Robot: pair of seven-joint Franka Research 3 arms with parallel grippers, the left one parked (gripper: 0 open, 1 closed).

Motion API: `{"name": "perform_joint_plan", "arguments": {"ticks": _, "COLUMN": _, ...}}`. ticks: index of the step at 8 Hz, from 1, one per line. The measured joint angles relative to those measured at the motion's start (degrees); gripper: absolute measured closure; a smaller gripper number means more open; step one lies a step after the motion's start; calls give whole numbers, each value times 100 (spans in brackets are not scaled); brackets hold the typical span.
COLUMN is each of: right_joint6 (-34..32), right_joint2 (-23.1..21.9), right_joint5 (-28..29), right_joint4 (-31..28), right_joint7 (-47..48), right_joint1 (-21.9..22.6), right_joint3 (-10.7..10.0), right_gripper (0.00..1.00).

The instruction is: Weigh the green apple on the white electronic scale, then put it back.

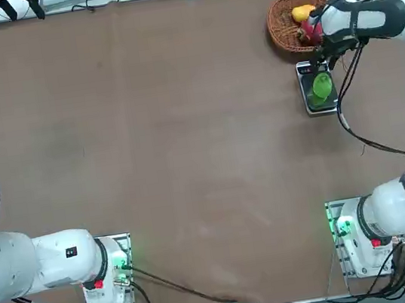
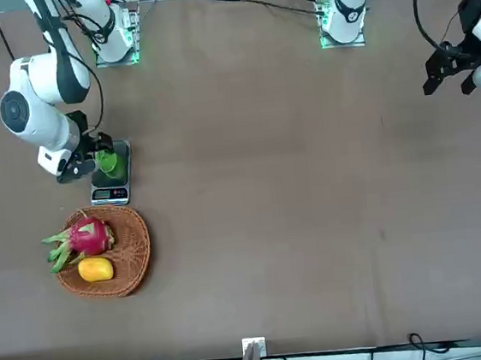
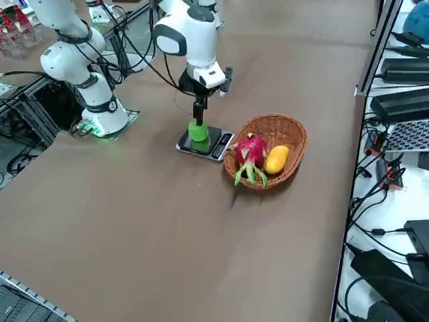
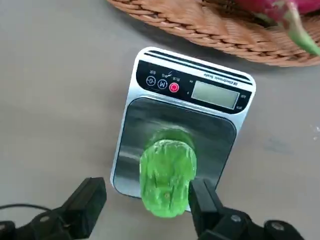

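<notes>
my right pincer [image 4: 145, 210] hangs just over the near end of the white electronic scale [image 4: 187, 107], and its two fingers [image 4: 87, 200] stand spread, one to each side of the green apple [image 4: 167, 177]. one finger looks to be touching or almost touching the fruit while the other stands clear of it, so i judge the pincer open and gripping nothing. the green apple sits on the dark platform, toward the end away from the display, in the lower middle of the wrist frame; in the top view it shows in the upper right, just below the basket [image 1: 285, 29].

to do this step well, i think i should keep both fingers off the fruit and off the platform while the reading settles, since any touch would spoil the weight. the apple sits close to the platform's edge, so when i take it again i should close squarely across its middle and lift straight up, so it does not roll off.

the bench [image 1: 171, 148] is a plain brown surface, bare apart from this cluster. the wicker basket holds a pink dragon fruit [image 2: 87, 237] and a yellow-orange fruit [image 2: 96, 269], right beside the scale's display end. cables and equipment run along the bench's edges, seen at the right of the side view.
</notes>
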Motion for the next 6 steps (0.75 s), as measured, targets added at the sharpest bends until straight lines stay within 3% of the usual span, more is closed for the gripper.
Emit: {"name": "perform_joint_plan", "arguments": {"ticks": 6, "right_joint6": 311, "right_joint2": 108, "right_joint5": -321, "right_joint4": -288, "right_joint7": -43, "right_joint1": -2, "right_joint3": -2, "right_gripper": 0}}
